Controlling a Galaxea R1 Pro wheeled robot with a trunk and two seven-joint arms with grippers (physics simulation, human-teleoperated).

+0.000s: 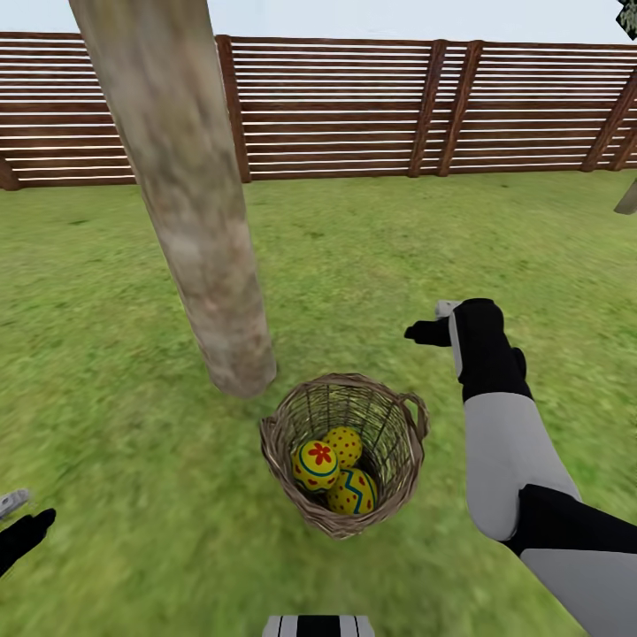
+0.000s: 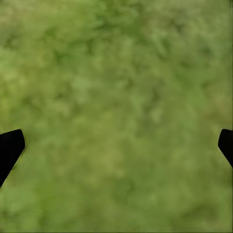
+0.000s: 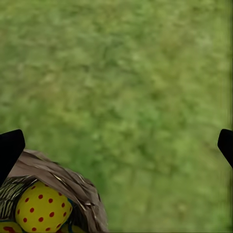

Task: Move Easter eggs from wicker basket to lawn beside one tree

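The wicker basket (image 1: 391, 442) stands on the lawn (image 1: 398, 239) close to the foot of the thick grey-brown tree (image 1: 199, 239). Three yellow Easter eggs lie inside it: one with a red flower (image 1: 316, 464), one with red dots (image 1: 344, 444), one with a blue zigzag (image 1: 353, 493). My right gripper (image 1: 423, 332) hovers open above the grass just beyond the basket's far right rim. In the right wrist view the gripper (image 3: 116, 145) is spread wide, with the basket rim (image 3: 65, 177) and the dotted egg (image 3: 42, 208) at a corner. My left gripper (image 1: 22, 520) (image 2: 116, 148) is open over bare grass, well left of the basket.
A brown slatted fence (image 1: 354, 106) closes off the garden behind the tree. Another trunk (image 1: 626, 199) pokes in at the right edge. Open grass surrounds the basket and the tree's foot. My base (image 1: 317, 625) shows at the bottom edge.
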